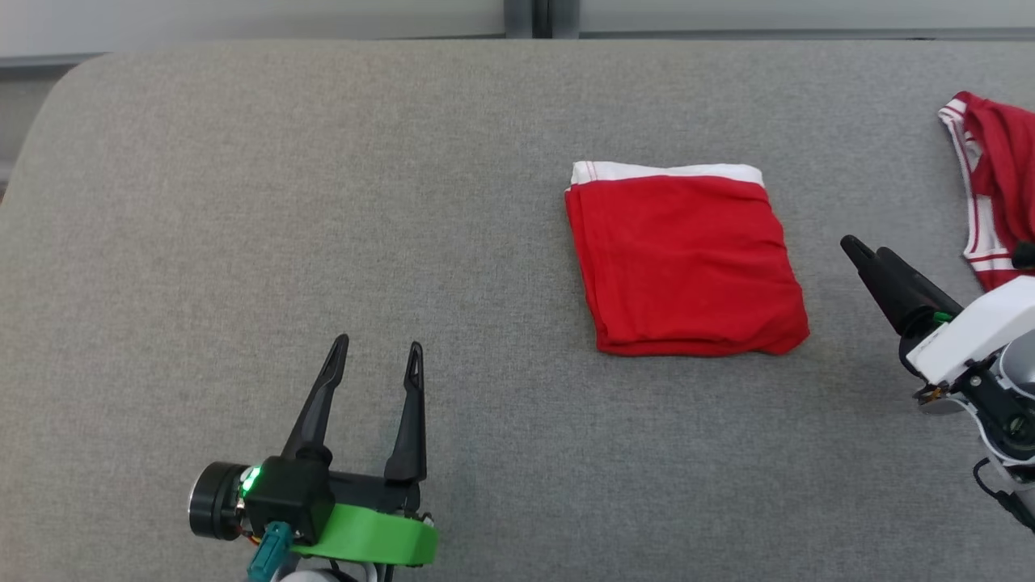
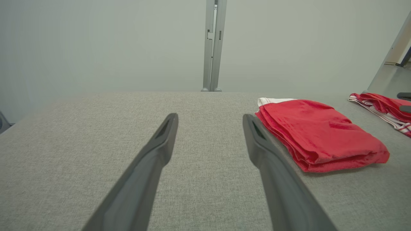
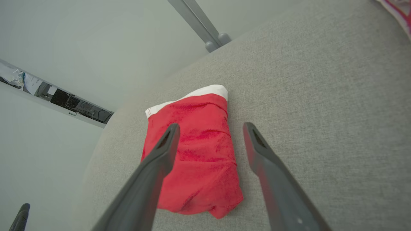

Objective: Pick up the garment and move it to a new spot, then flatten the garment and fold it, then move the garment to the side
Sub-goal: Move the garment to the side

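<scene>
Your folded soft red garment with the white waistband [image 1: 687, 267] lies flat on the grey woven-fabric tabletop [image 1: 323, 202], right of centre. The right gripper [image 1: 865, 250] sits just beside its right side, fingers spread and empty. The left gripper [image 1: 378, 346] is by the near edge, well apart, also spread and empty. A rumpled red-and-white striped garment [image 1: 999, 170] is cut off at the right edge.
</scene>
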